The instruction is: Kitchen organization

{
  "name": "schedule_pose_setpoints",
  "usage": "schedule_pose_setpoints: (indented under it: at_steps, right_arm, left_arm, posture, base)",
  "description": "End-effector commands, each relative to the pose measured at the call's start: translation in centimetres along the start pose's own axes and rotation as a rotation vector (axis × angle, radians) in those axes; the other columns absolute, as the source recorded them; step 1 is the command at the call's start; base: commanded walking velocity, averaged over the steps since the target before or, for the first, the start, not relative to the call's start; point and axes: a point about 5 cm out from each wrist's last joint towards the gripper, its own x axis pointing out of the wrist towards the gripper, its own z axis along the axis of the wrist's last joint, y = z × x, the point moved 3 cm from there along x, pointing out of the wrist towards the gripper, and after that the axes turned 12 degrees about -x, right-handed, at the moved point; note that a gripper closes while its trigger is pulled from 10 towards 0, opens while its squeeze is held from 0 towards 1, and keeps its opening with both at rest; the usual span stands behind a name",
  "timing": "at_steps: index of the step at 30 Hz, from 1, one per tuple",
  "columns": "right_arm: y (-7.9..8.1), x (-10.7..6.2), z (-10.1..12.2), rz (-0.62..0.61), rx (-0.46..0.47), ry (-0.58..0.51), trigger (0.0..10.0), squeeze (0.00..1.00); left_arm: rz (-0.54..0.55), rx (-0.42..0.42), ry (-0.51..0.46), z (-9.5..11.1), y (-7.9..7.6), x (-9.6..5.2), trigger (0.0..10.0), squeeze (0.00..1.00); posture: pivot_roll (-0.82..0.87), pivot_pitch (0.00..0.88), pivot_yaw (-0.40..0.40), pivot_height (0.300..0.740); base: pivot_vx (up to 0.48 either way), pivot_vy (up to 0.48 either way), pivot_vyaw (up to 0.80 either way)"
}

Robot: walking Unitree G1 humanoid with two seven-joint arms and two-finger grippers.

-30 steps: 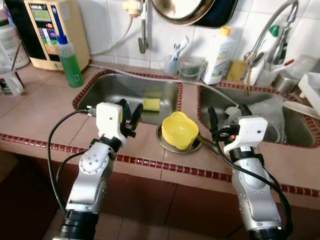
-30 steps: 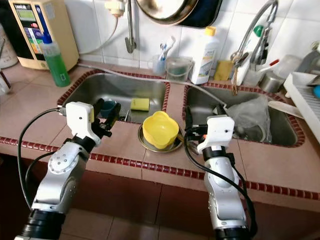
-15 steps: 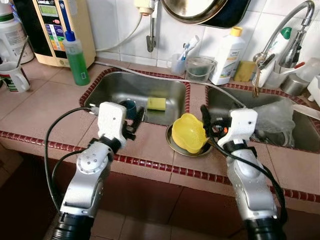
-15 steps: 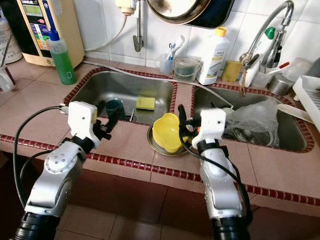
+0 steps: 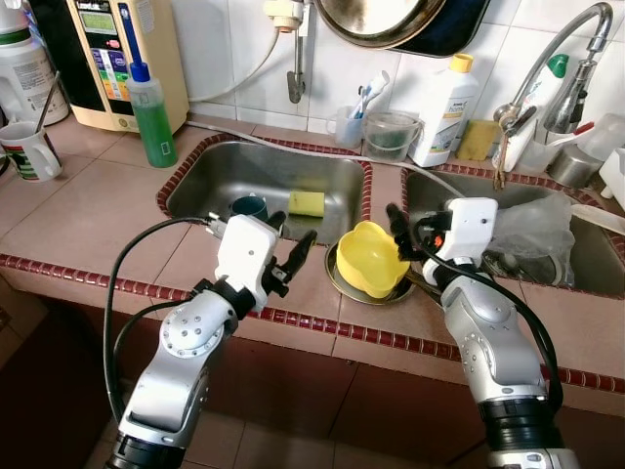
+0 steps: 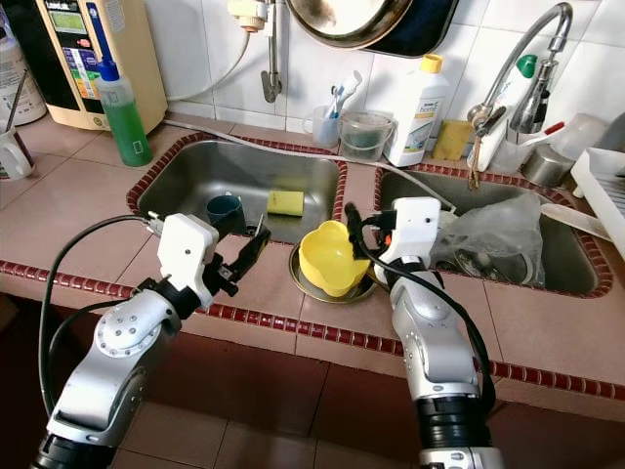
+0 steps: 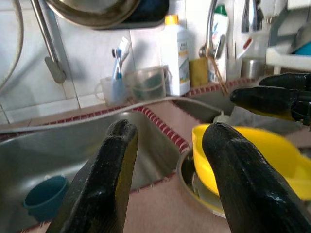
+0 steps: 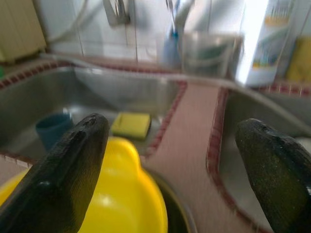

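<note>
The yellow bowl sat tilted in a shallow metal dish on the tiled divider between the two sink basins, near the counter's front edge. Being tilted and not nested flat, the bowl was judged liable to slide or tip off the dish if pushed from one side only. A push from the right could send it into the left basin, where a teal cup and a yellow sponge lay. A push toward the near edge could carry bowl and dish off the counter.

The right gripper stood just to the right of the bowl with its fingers wide apart. In the right wrist view, the bowl's rim lay below and between them, closer to one finger; contact could not be confirmed.

The left gripper hovered over the counter just left of the bowl, fingers apart and empty, pointing toward it but not touching.
</note>
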Motion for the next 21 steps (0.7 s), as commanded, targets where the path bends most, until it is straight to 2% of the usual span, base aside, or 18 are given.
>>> schedule_pose_setpoints:
  at_steps: [1, 4, 21]
  right_arm:
    - [-0.6, 0.2, 0.1, -0.005, 0.012, 0.013, 10.0, 0.0]
    - [-0.4, 0.5, -0.1, 0.028, 0.037, 0.045, 10.0, 0.0]
    - [0.5, 1.4, -0.9, 0.166, 0.045, 0.147, 10.0, 0.0]
  left_arm:
    - [-0.021, 0.014, -0.011, 0.4, -0.6, 0.1, 10.0, 0.0]
    - [-0.04, 0.011, -0.009, 0.5, -1.2, 0.0, 10.0, 0.0]
    - [-0.046, -0.005, -0.025, 1.1, -1.7, 0.2, 10.0, 0.0]
  posture:
    - [0.06, 0.0, -0.062, 0.74]
    - [0.07, 0.0, -0.062, 0.74]
    - [0.08, 0.0, -0.071, 0.74]
  base:
    - [0.0, 0.0, 0.0]
    - [0.0, 0.0, 0.0]
    - [0.0, 0.0, 0.0]
